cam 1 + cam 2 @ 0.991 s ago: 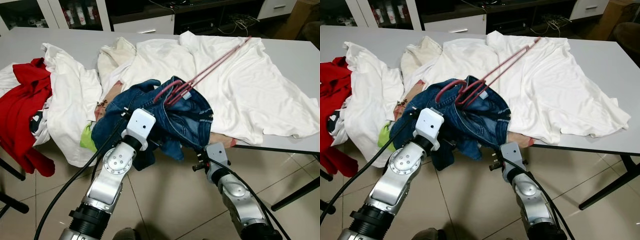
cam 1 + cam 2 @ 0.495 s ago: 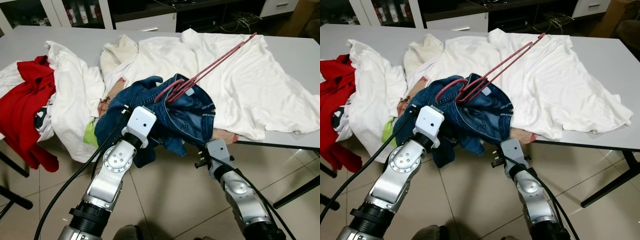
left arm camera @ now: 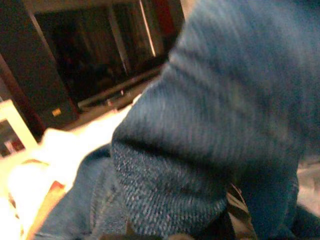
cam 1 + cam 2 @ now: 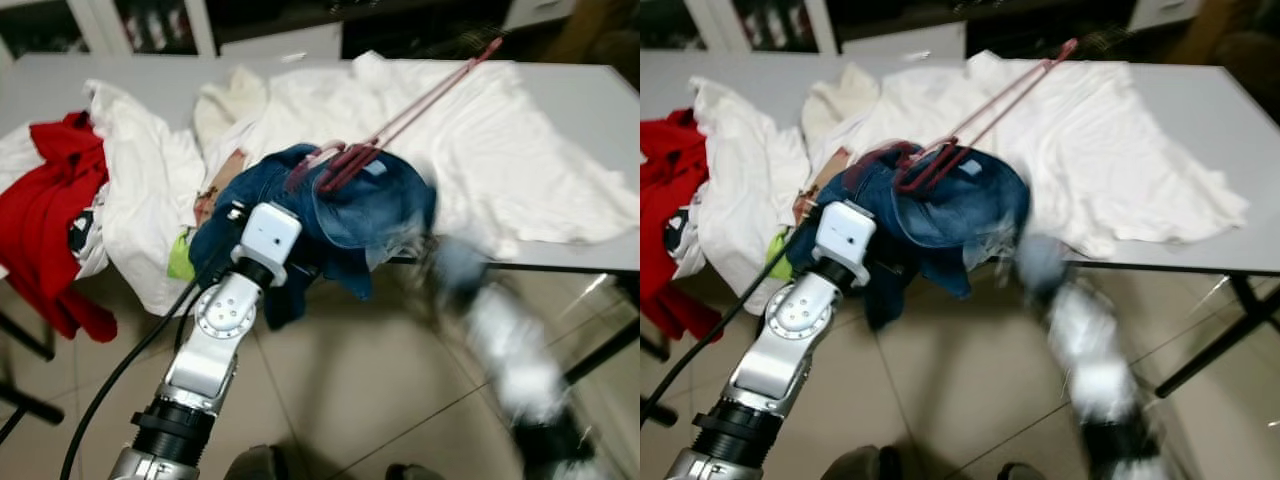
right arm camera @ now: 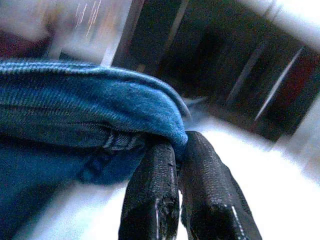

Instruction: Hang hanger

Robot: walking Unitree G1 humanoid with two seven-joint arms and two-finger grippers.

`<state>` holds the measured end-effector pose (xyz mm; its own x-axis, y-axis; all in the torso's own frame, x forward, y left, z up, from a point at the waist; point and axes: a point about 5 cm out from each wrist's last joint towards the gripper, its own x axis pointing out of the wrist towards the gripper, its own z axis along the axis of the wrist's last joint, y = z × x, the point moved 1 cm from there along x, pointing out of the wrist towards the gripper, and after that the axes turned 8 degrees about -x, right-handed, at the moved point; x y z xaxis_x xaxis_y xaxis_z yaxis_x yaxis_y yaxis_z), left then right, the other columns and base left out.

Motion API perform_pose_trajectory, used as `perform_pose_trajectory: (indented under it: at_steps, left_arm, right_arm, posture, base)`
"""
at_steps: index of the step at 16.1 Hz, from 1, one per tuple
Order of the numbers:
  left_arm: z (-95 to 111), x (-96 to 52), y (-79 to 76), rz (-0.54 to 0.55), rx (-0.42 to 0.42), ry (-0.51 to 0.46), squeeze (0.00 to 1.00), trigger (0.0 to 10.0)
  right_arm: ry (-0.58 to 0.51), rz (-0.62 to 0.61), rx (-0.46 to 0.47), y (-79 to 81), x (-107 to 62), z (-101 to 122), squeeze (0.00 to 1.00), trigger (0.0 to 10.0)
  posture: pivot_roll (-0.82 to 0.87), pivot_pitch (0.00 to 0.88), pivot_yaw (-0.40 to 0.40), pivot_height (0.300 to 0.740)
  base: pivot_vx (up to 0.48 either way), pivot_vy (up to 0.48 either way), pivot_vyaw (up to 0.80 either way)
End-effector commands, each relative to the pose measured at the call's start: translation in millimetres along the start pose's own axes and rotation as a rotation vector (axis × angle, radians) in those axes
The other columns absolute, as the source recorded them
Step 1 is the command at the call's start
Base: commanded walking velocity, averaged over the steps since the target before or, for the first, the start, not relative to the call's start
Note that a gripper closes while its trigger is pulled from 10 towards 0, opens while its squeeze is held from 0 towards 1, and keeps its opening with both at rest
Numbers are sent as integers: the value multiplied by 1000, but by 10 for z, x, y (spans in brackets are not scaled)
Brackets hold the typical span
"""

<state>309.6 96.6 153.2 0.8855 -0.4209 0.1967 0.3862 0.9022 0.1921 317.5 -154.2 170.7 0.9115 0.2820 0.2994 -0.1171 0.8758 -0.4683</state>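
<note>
Pink slim-armed plastic hanger [image 4: 400, 118] slanting from 1 o'clock down toward centre, one shoulder end inside a bunched blue denim garment [image 4: 340, 210] at the near edge of a grey desk [image 4: 590, 95]. Around it, a spread white cotton shirt [image 4: 520, 160] at 2 o'clock, another white garment [image 4: 140, 190] at 10 o'clock, a red top [image 4: 45, 210] at 9 o'clock hanging off the edge.

Left tool [image 3: 225, 220] pushed in under the denim at 7 o'clock of the bundle, probably to prop the cloth; open or closed, cannot tell, buried in fabric. Right tool [image 5: 180, 200], black fingers pinched together on a folded denim hem, apparently gripping so the garment lifts with the hanger; arm at 5 o'clock, smeared by blur.

Hanging not yet done; hanger resting on the pile.
</note>
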Motion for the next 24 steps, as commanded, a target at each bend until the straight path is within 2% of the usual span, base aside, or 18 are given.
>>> perform_pose_trajectory:
  at_steps: [1, 5, 6, 12, 24]
  left_arm:
    - [115, 35, 27, 5, 7, -50, 0, 10000]
    - [115, 35, 27, 5, 7, -50, 0, 10000]
    - [116, 59, 20, -7, 9, -59, 0, 10000]
    - [126, 64, 26, -22, 9, -58, 0, 10000]
    - [126, 64, 26, -22, 9, -58, 0, 10000]
  right_arm:
    - [-363, 8, -156, -175, 2, 764, 0, 10000]
    - [-363, 8, -156, -175, 2, 764, 0, 10000]
    - [-309, 6, -149, -147, -30, 725, 0, 10000]
    - [-241, -12, -157, -143, -81, 627, 0, 10000]
    - [-241, -12, -157, -143, -81, 627, 0, 10000]
  posture:
    - [66, 0, 36, 740]
    - [66, 0, 36, 740]
    - [51, 0, 35, 740]
    - [44, 0, 42, 740]
    - [44, 0, 42, 740]
  base:
    - [0, 0, 0]
    - [0, 0, 0]
    - [0, 0, 0]
    - [0, 0, 0]
    - [0, 0, 0]
